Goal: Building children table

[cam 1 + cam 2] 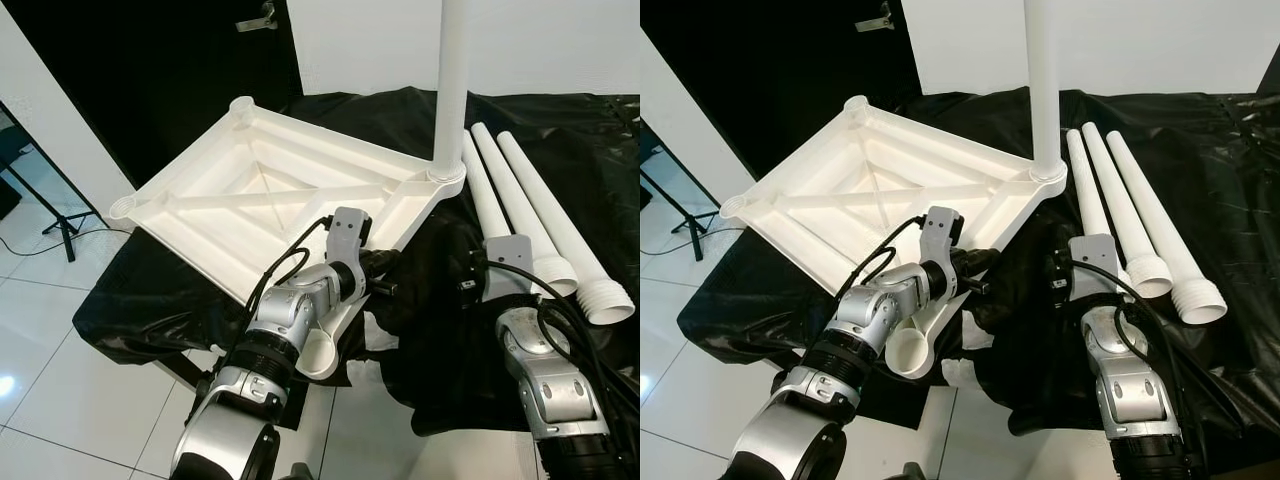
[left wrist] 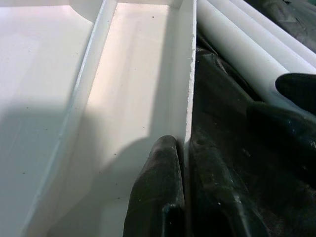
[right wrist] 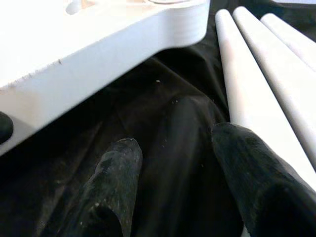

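Observation:
The white table top (image 1: 230, 215) lies upside down and tilted on black cloth. One white leg (image 1: 452, 90) stands upright in its far right corner socket. Three loose legs (image 1: 540, 225) lie side by side to the right. My left gripper (image 1: 385, 272) is shut on the table top's front right rim (image 2: 190, 74), with one finger (image 2: 158, 192) inside the rim wall and the other outside above the cloth. My right gripper (image 3: 177, 148) is open and low over the cloth, between that rim (image 3: 98, 54) and the nearest loose leg (image 3: 247, 84), holding nothing.
The black cloth (image 1: 560, 130) covers a low surface; its front edge drops to white tiled floor (image 1: 60, 370). The table top's near corner socket (image 1: 320, 355) hangs past that edge. A black stand (image 1: 55, 225) is at the left. A dark door and white wall are behind.

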### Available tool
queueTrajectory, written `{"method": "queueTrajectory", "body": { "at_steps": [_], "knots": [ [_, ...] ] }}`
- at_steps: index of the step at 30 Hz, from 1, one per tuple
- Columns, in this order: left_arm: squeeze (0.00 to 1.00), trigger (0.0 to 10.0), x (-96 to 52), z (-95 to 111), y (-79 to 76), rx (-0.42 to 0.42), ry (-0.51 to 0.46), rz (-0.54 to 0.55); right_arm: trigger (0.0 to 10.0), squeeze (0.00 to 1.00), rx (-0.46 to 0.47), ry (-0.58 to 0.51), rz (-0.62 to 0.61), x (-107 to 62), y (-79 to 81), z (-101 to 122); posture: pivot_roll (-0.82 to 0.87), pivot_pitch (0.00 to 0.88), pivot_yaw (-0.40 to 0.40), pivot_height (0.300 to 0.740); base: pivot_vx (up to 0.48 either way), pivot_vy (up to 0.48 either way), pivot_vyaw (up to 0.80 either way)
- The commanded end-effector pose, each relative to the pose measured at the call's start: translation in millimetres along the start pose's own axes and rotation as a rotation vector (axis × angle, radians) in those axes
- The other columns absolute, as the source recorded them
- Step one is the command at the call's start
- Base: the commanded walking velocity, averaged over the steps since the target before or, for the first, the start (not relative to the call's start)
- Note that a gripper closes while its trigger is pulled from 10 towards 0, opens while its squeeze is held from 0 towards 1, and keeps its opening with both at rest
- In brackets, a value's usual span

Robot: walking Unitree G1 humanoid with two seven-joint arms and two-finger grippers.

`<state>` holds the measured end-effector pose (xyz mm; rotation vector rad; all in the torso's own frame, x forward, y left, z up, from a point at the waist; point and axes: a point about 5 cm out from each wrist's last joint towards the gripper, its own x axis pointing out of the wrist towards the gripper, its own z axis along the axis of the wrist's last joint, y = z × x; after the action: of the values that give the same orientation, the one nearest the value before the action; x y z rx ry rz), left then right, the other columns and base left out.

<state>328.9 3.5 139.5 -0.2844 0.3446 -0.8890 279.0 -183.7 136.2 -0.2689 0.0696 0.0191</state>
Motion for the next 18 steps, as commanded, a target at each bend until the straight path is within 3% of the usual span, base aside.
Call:
{"method": "queueTrajectory", "body": {
  "at_steps": [1,5,6,18],
  "knots": [
    [0.00,10.0,-3.8,5.0,-21.5,-0.036,-0.083,-0.411,10.0,0.00,0.003,0.010,0.018,0.8,4.7,-1.9,0.09,0.000,0.065,0.740,0.000,0.000,0.00],
    [0.05,10.0,3.2,-1.9,-24.4,-0.049,-0.057,-0.394,10.0,0.00,0.003,0.010,0.013,0.7,4.3,-1.0,0.09,0.000,0.068,0.740,0.000,0.000,0.00],
    [1.00,10.0,6.6,-5.3,-27.3,-0.052,-0.045,-0.384,10.0,0.00,0.003,0.009,0.010,0.2,3.8,-0.7,0.08,0.000,0.070,0.740,0.000,0.000,0.00],
    [1.00,10.0,12.0,-10.8,-42.4,-0.067,-0.033,-0.372,10.0,0.00,0.005,0.007,-0.002,-1.5,3.8,-0.6,0.08,0.000,0.078,0.740,0.000,0.000,0.00]
  ]
}}
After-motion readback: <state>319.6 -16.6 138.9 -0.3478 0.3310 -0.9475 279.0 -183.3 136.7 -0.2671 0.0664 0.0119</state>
